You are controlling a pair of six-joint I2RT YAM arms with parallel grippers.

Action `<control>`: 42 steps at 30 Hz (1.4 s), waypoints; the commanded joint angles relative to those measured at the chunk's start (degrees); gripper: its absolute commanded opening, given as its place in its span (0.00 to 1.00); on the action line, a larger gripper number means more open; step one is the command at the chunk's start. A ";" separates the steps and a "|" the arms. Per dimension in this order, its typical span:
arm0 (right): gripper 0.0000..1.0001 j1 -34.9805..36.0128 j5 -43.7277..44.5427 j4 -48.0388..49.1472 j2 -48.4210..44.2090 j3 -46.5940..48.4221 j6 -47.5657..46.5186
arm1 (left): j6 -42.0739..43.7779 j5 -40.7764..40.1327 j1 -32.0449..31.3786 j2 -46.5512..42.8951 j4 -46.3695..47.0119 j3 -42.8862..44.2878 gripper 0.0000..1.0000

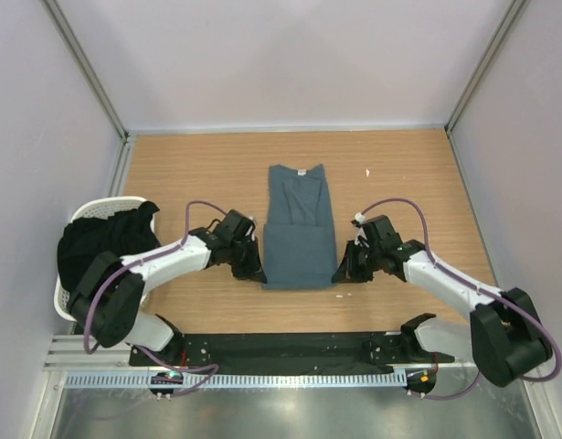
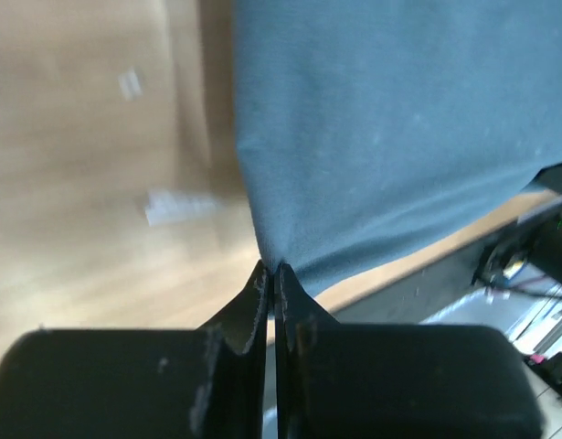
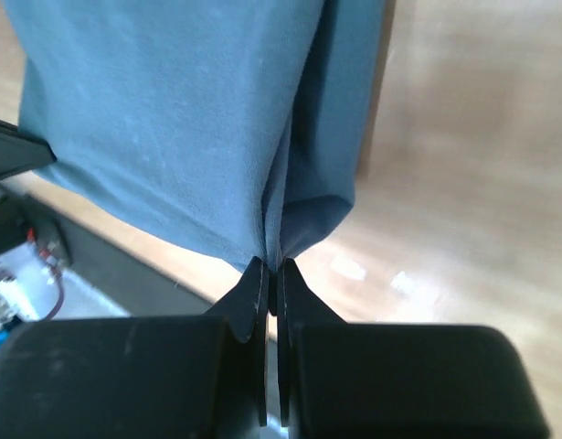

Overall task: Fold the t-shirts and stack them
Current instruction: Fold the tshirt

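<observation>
A slate blue-grey t-shirt (image 1: 297, 227) lies lengthwise on the wooden table, folded into a narrow strip with its neck label at the far end. My left gripper (image 1: 257, 273) is shut on its near left corner; in the left wrist view the cloth (image 2: 390, 137) is pinched between the closed fingertips (image 2: 271, 272). At the near right corner my right gripper (image 1: 343, 273) is likewise shut, with a bunched fold of the t-shirt (image 3: 189, 128) caught at the tips (image 3: 272, 266). Dark t-shirts (image 1: 102, 240) fill the basket at the left.
A white plastic laundry basket (image 1: 66, 293) stands at the table's left edge beside the left arm. Small white scraps (image 1: 368, 171) lie on the wood right of the shirt. A black rail (image 1: 290, 347) runs along the near edge. Frame posts rise at the back corners.
</observation>
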 commanded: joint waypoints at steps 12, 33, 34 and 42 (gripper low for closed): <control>0.01 2.64 -1.18 -22.86 -16.29 12.34 12.22 | -7.73 -9.43 -4.49 -18.61 -36.93 14.62 0.00; 0.01 -4.47 2.25 -19.54 15.00 39.86 0.62 | 3.69 -4.33 12.38 5.98 -38.19 41.61 0.00; 0.01 -5.26 2.16 -18.92 15.79 40.38 0.36 | 4.92 -4.51 12.74 7.32 -38.36 43.03 0.00; 0.01 -8.08 2.51 -15.40 23.44 44.07 -0.08 | 8.79 -3.28 15.81 19.54 -36.96 52.44 0.00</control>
